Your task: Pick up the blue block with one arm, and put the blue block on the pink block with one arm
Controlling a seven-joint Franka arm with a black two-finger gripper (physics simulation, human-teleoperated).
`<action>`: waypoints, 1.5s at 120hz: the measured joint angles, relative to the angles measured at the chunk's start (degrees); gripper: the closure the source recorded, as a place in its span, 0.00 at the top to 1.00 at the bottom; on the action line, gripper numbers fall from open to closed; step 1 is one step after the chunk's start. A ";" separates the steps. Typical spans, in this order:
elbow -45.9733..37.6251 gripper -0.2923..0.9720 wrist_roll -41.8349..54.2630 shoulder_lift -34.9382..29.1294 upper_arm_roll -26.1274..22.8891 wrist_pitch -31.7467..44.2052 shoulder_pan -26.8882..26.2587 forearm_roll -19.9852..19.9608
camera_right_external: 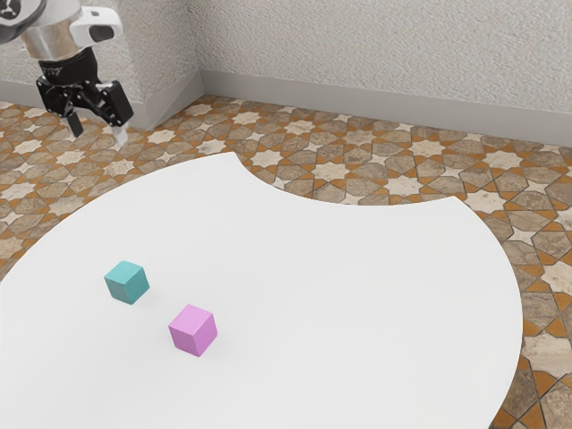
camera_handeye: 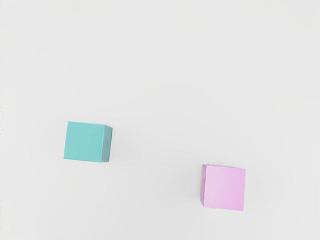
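Nearest the exterior camera sits the pink block [camera_right_external: 193, 330], resting flat on the white surface [camera_right_external: 357, 295] with one corner turned toward the viewer.

Up in the exterior view's upper left, the black gripper [camera_right_external: 96, 128] hangs high above the far edge of the surface, pointing down. Its two fingers stand apart with nothing between them, so it is open and empty. One fingertip looks pale against the tiles and is hard to make out. The arm [camera_right_external: 54, 36] above it is cut off by the picture's edge, so little more than the wrist shows.

Well below the gripper, the blue block [camera_right_external: 126, 281], more a teal shade, lies on the surface untouched. It sits near the pink block, toward the exterior view's left and slightly farther back, with a clear gap of bare surface between the two. In the wrist view both blocks are seen from above, the blue block [camera_handeye: 87, 142] and the pink one [camera_handeye: 224, 187] apart.

Beyond the surface's curved rim lies a patterned tile floor [camera_right_external: 402, 152], then a pale wall [camera_right_external: 357, 45]. The near and left edges of the surface run out of the picture.
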 joint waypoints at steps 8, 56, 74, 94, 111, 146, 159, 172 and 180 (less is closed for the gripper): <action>-0.16 0.77 -0.26 0.11 -0.81 0.31 1.05 0.00; -19.76 0.77 -2.19 10.11 1.83 16.89 11.08 0.33; -20.52 0.77 -1.55 17.84 2.18 27.85 13.34 -2.03; -20.53 0.77 0.92 22.43 2.16 36.37 14.57 -4.46; -19.83 0.77 5.48 27.43 2.05 40.89 17.80 -7.89; -18.93 0.77 14.54 31.33 0.21 46.53 18.78 -12.65; -21.10 0.77 17.38 30.51 -0.20 47.74 18.62 -15.05; -22.23 0.77 19.74 30.40 -0.26 48.50 18.61 -16.69; -23.31 0.77 21.01 30.34 -0.26 48.85 18.61 -17.26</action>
